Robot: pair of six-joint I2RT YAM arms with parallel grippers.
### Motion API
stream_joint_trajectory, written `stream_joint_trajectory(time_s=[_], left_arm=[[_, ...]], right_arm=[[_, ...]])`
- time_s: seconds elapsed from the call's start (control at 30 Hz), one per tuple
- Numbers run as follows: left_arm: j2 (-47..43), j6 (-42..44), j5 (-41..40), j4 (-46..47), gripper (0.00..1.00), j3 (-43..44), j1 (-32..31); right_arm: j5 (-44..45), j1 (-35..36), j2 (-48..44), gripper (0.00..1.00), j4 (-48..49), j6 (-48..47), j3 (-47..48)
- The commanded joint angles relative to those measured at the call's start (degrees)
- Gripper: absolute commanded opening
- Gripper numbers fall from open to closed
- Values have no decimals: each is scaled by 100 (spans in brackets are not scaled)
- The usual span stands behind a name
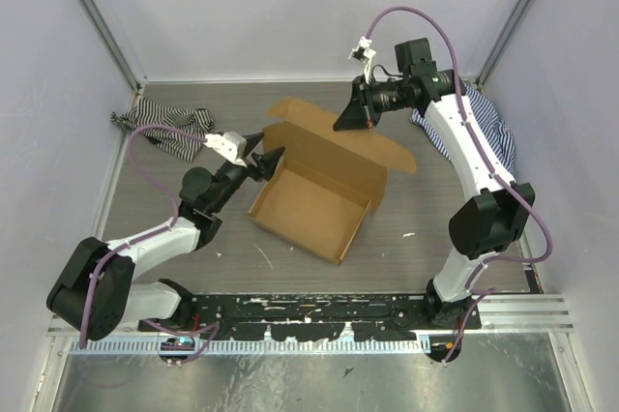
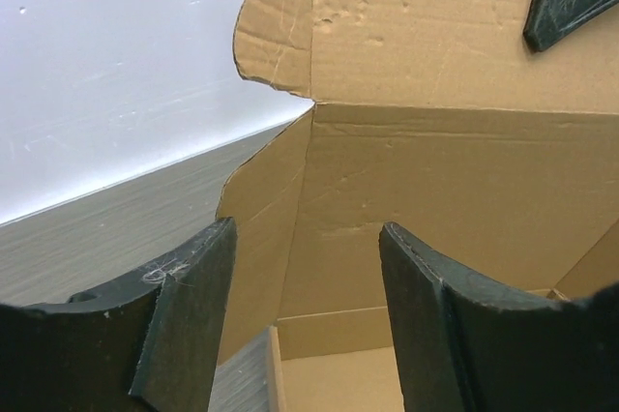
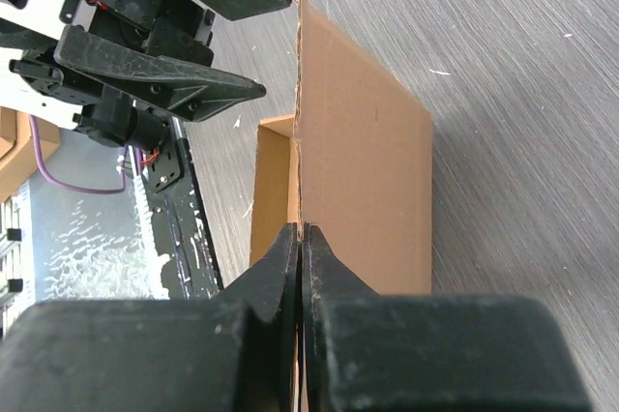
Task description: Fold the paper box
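The paper box [image 1: 311, 204], brown corrugated cardboard, lies mid-table as a shallow tray with its lid panel [image 1: 334, 146] raised behind it. My right gripper [image 1: 350, 120] is shut on the lid's top edge; in the right wrist view the jaws [image 3: 303, 233] pinch the thin cardboard edge [image 3: 363, 141]. My left gripper [image 1: 273, 159] stands open at the tray's left rear corner. In the left wrist view its fingers [image 2: 189, 306] frame the side flap [image 2: 261, 238] and the back wall [image 2: 435, 170], holding nothing.
A striped cloth [image 1: 164, 127] lies bunched at the back left, and another striped cloth [image 1: 488, 127] lies at the back right under the right arm. White walls close in the back and sides. A black base rail [image 1: 319, 310] runs along the near edge.
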Motion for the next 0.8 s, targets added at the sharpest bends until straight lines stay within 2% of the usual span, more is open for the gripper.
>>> stream_joint_trajectory(time_s=[0.0,0.13,0.23,0.33,0.63,0.77], left_arm=[[5,226,1,86,70,183,18],[-18,580,-305,-7,78,202,18],[-87,899,-673,-133,82,215,18],[-108,1016,-602,-40,83,233,40],[-51,949,337,-382,81,661,79],[96,679,708,-582,72,864,80]], right_arm=[[-318,-35,-497,1,246,53,24],[-255,-48,-646,1,287,50,-86],[-231,-48,-769,1,346,42,-256],[-272,-54,-845,1,360,-21,-360],[-391,-59,-863,1,360,-64,-372],[-393,-61,-843,1,369,-38,-337]])
